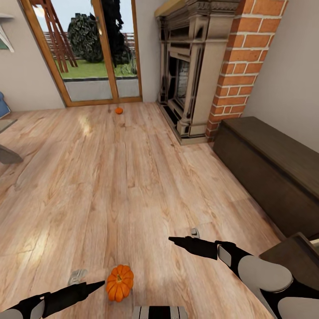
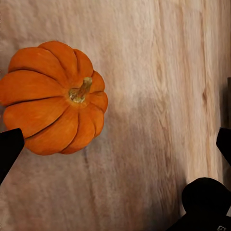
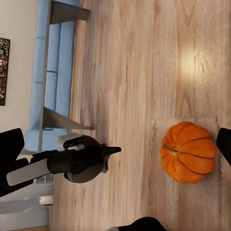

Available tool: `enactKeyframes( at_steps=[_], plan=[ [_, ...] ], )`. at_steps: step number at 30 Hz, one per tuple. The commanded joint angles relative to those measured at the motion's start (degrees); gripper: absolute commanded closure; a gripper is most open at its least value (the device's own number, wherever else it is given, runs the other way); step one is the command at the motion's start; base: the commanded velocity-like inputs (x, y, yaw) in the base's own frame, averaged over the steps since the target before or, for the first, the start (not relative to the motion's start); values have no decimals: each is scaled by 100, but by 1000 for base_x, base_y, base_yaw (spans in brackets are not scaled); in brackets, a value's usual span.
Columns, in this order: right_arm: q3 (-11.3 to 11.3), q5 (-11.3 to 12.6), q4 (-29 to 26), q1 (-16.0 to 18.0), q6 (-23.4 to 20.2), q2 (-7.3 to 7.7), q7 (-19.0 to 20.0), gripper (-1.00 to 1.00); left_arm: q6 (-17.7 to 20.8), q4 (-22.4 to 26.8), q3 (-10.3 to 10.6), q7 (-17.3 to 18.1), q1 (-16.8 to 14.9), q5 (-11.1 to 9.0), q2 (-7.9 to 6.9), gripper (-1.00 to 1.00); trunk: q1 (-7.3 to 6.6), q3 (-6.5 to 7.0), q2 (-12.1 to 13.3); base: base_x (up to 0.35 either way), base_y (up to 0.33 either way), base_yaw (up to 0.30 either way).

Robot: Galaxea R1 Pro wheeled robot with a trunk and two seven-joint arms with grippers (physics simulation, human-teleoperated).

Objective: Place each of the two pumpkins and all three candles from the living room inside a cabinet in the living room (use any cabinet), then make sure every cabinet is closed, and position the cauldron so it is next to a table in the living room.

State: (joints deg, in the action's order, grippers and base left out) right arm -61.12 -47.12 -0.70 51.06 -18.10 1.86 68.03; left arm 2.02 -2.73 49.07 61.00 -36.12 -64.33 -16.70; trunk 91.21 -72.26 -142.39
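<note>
Two pumpkins are counted in the head view. The near pumpkin (image 1: 119,282) stands upright on the floor (image 1: 133,177), stem up. The far pumpkin (image 1: 118,110) lies on the floor just before the glass door (image 1: 88,48), well apart from the near pumpkin. One cabinet (image 1: 270,173) is recorded, a long low dark-brown unit set against the wall beside the fireplace (image 1: 199,66), with its front flush and shut along the length seen. The small pale thing seen between the near pumpkin and the cabinet is part of the right tool.

Two tools are counted. The left tool (image 1: 95,286) is held just beside the near pumpkin, its tip near the rind; contact cannot be confirmed. In the left wrist view the fingers (image 2: 9,147) are spread wide, with the near pumpkin (image 2: 53,96) beside one of them and bare floor between them. The right tool (image 1: 177,241) is held above the floor, between the near pumpkin and the cabinet; in the right wrist view its fingers (image 3: 12,144) are spread and nothing is pinched, and the near pumpkin (image 3: 188,151) and the left tool (image 3: 113,150) are seen beyond.

Open floor surrounds the near pumpkin on all sides, as far as the door and the fireplace hearth.

The floor is of pale wood planks, glossy near the door. A blue sofa (image 3: 50,72) stands against a wall, well apart from the near pumpkin.
</note>
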Motion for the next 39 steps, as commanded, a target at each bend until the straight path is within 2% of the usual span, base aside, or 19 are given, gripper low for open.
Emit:
enactKeyframes(
  at_steps=[1,17,26,28,34,36,38,39],
  plan=[
    [-3,1,0,0,0,0,0,-100,0,0,-3,0,0,1,0,-100,22,-18,-42,0,0,0],
    [4,0,0,0,0,-1,0,-100,0,0,-3,0,0,0,-6,-100,85,-368,-105,0,0,0],
    [4,-8,0,-3,0,-1,-9,-100,-6,13,-11,61,0,-17,-61,-100,108,-568,-117,0,0,0],
    [4,-8,0,-1,0,-1,-9,-100,-6,26,-34,118,-8,-22,-107,-100,113,-612,-120,0,0,0],
    [4,-8,0,-2,0,-3,-9,-100,4,98,-119,352,-95,-18,-412,-100,129,-745,-128,0,0,0],
    [4,-8,0,-3,5,-8,-9,-100,52,121,-184,472,-268,-59,-539,-100,134,-789,-131,0,0,0],
    [4,-8,0,-2,7,-5,-9,-100,165,132,-221,566,-399,-82,-556,-100,139,-834,-133,0,0,0],
    [4,-8,0,-1,8,-3,-9,-100,244,137,-234,594,-454,-88,-514,-100,141,-856,-135,0,0,0]
  ],
)
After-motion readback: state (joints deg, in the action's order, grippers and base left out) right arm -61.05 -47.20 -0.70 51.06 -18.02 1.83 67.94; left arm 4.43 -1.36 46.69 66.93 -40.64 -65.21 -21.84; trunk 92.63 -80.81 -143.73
